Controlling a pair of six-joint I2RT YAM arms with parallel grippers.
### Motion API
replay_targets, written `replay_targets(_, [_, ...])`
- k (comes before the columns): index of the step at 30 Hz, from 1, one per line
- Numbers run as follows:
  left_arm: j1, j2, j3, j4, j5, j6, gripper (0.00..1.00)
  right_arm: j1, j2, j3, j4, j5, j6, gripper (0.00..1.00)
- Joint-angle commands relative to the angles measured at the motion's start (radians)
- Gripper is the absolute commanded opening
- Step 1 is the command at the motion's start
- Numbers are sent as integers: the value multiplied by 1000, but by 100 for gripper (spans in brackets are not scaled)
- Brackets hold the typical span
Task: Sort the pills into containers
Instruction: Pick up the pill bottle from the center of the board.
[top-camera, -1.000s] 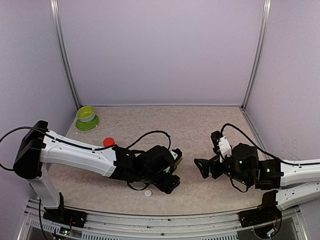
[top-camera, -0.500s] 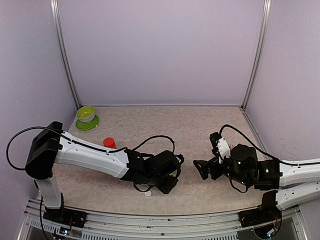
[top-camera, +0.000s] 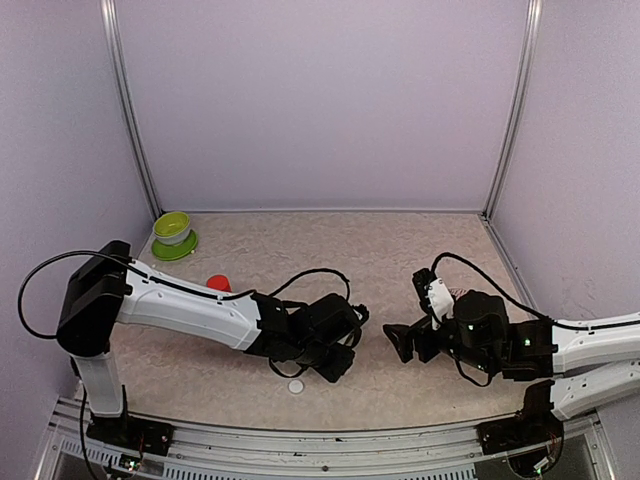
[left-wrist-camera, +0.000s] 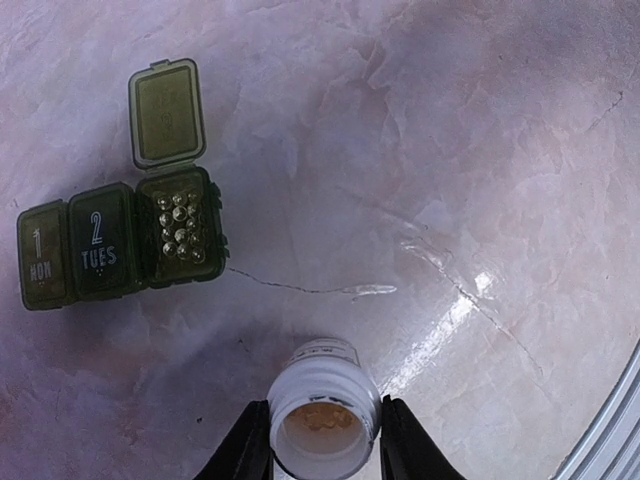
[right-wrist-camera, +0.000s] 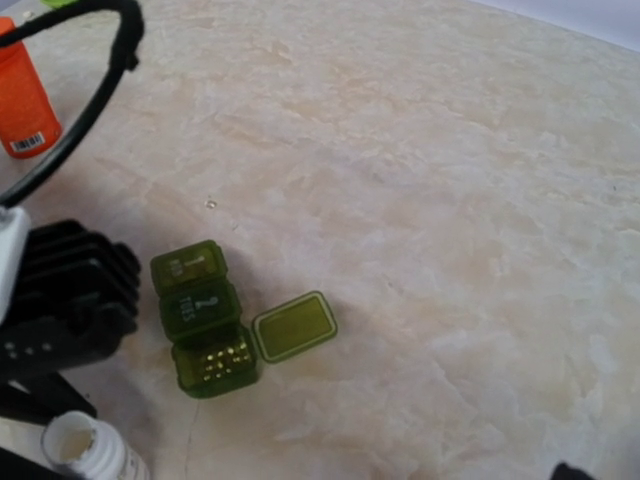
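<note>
The containers are three joined dark green boxes; the end one stands open, lid flipped back, with small yellow pills inside. The other two are closed. My left gripper is shut on an open white pill bottle, one finger against each side, and yellowish pills show inside it. The bottle stands a short way in front of the open box. My right gripper hangs open and empty to the right; its wrist view looks down on the containers and the white bottle.
An orange bottle stands behind the left arm, and a lime-green bowl sits at the back left corner. A white cap lies near the front edge below the left gripper. A black cable loops over the left wrist.
My left gripper's jaws have closed in onto the white bottle as the arm settled lower. The right arm has crept a little to the left, still open.
</note>
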Motion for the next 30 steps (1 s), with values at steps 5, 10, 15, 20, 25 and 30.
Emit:
replay_targets(5, [17, 21, 26, 33, 25, 12, 27, -7, 11, -2, 40, -7, -15, 99])
replay_targets(10, [18, -8, 7, 57, 35, 12, 28, -7, -4, -31, 80, -27, -32, 99])
replay_targets(15, [20, -7, 18, 51, 39, 12, 42, -7, -16, -40, 99, -32, -37, 99])
replay_targets(20, [32, 9, 27, 38, 11, 12, 49, -7, -13, -39, 102, -41, -32, 99])
replay_targets(25, [37, 3, 27, 46, -5, 12, 50, -7, -13, -46, 105, -49, -25, 99])
replay_targets(30, [38, 11, 44, 47, 10, 30, 49, -7, -13, -48, 107, -49, -23, 98])
